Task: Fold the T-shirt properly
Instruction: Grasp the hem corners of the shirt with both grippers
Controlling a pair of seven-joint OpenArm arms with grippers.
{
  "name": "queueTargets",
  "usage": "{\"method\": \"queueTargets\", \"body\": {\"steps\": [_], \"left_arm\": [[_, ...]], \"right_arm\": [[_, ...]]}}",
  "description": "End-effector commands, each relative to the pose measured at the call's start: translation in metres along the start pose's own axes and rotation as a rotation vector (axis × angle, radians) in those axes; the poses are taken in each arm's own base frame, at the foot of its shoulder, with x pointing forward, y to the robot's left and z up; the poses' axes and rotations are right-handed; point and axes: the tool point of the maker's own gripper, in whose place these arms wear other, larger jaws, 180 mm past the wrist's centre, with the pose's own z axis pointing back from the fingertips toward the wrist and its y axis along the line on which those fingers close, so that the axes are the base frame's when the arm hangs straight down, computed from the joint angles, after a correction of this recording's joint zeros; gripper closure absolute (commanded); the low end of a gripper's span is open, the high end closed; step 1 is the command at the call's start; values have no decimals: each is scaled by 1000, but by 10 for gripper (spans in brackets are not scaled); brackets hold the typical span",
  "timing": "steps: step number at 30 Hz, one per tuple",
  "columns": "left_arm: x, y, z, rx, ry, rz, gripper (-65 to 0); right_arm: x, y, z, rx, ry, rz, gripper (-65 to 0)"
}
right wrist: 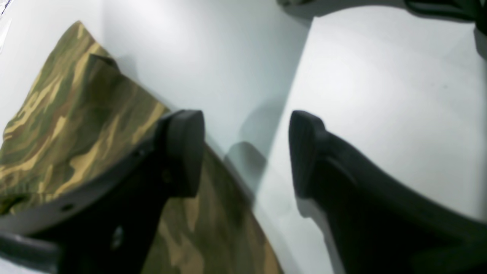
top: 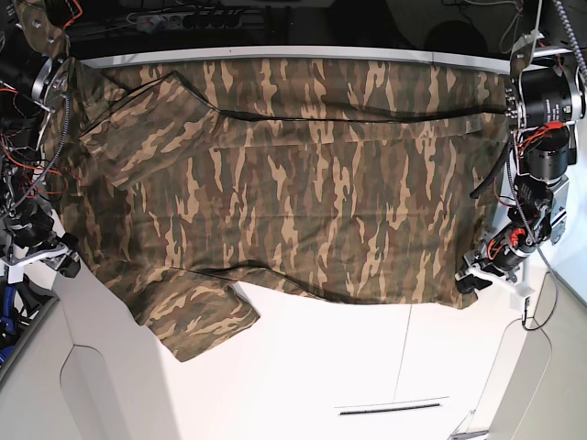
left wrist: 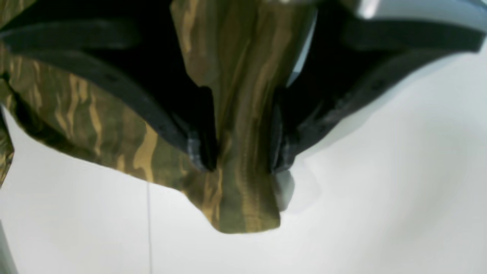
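Observation:
The camouflage T-shirt (top: 293,174) lies spread flat across the white table, one sleeve at the near left (top: 188,316). My left gripper (top: 470,278) is at the shirt's near right corner. In the left wrist view it (left wrist: 243,163) is still part open around a bunched fold of the shirt (left wrist: 243,76), which hangs out below the fingertips above the table. My right gripper (top: 50,252) is at the shirt's left edge. In the right wrist view it (right wrist: 245,152) is open and empty: one finger (right wrist: 182,152) is over the shirt's edge (right wrist: 68,125), the other (right wrist: 308,152) over bare table.
The white table (top: 303,376) has panel seams and a slot (top: 390,406) near the front. Both arms' wiring and motors stand at the left (top: 23,156) and right (top: 541,137) edges. A power strip and cables (top: 174,16) lie behind the table.

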Motion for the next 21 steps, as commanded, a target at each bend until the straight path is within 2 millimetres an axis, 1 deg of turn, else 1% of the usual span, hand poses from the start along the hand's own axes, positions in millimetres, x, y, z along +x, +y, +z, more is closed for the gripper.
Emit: {"method": "queueTargets", "body": {"steps": [1,5,8,11,12,15,16,21], "left_arm": [[15,-4,0,-9,-17,-17,-260],[21,-3,1,-8,-36,-18,-245],[25,-3,1,-6,-44,-19,-194],[25,-3,1,-6,-43,-19,-152],[25,-3,1,-6,-43,-19,-126],[25,-3,1,-6,-43,-19,-23],[25,-3,1,-6,-43,-19,0],[25,-3,1,-7,-45,-16,0]], "right_arm": [[29,3,3,22,-70,6,-351],[28,6,2,32,-69,6,-351],[27,7,2,34,-70,5,-351],[29,9,1,42,-78,-7,-351],[30,9,2,44,-84,-11,-351],[30,9,1,43,-83,-12,-351],[28,8,1,40,-79,-13,-351],[13,3,-2,31,-63,-48,-351]]}}
